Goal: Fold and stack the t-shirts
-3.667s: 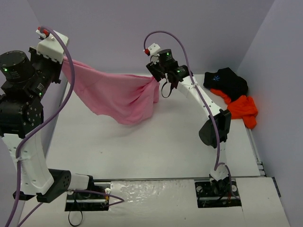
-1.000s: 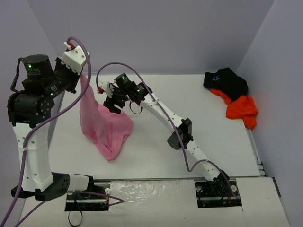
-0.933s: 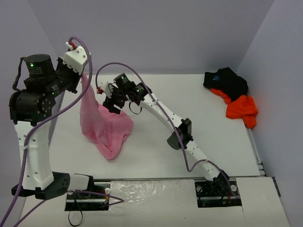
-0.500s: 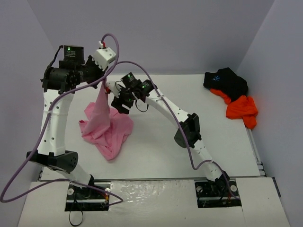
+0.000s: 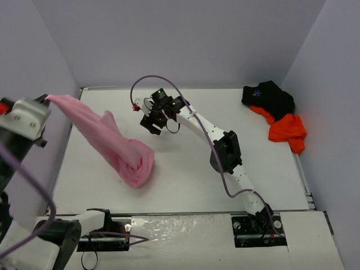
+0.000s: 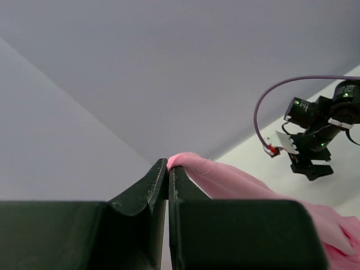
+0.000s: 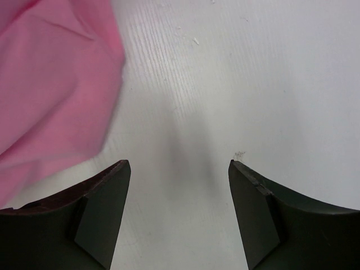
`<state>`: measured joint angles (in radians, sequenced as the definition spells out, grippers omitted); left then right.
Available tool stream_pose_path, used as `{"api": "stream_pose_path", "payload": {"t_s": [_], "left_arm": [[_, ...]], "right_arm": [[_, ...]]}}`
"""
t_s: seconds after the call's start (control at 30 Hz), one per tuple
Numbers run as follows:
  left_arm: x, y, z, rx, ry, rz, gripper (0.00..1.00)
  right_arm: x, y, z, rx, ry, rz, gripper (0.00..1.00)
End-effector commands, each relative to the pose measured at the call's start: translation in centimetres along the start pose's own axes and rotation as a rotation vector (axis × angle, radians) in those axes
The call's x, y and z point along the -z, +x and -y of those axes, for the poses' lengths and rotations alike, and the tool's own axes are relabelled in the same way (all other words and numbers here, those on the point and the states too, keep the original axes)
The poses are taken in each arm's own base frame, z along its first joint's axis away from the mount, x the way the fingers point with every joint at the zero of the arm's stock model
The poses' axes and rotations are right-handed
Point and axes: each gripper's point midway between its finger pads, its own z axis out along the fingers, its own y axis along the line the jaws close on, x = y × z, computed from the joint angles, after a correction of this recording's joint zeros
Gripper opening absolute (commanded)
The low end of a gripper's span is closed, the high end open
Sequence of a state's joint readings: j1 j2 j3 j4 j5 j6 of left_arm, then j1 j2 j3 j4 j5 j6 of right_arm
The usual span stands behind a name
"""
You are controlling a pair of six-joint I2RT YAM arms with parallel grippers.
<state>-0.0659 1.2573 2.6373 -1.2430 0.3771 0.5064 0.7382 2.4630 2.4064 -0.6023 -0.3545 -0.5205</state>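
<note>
White table (image 5: 185, 169): the pink t-shirt (image 5: 107, 138) rises from a heap on the left side to the left gripper (image 6: 168, 167), whose jaws clamp its edge. The right gripper (image 7: 179, 169) has its jaws apart, with the shirt beside them.

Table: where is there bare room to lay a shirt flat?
Bare: near right, between the right arm and table edge; far strip behind the right end effector. Crowded: far-right corner, black shirt, orange shirt; left, pink shirt.
</note>
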Motion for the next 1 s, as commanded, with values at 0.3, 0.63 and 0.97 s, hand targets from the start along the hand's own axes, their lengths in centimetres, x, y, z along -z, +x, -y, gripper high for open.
{"api": "stream_pose_path", "payload": {"t_s": [0.3, 0.63, 0.97], "left_arm": [[-10.1, 12.0, -5.4, -0.091, -0.181, -0.444, 0.0], [-25.7, 12.4, 9.7, -0.219, 0.21, -0.432, 0.0], [-19.6, -6.0, 10.6, 0.041, 0.265, 0.18, 0.0]], "right_arm": [[6.4, 1.4, 5.7, -0.031, 0.194, -0.01, 0.67], [20.7, 8.4, 17.8, -0.21, 0.491, 0.021, 0.68], [25.6, 11.9, 21.9, -0.315, 0.602, 0.042, 0.68]]}}
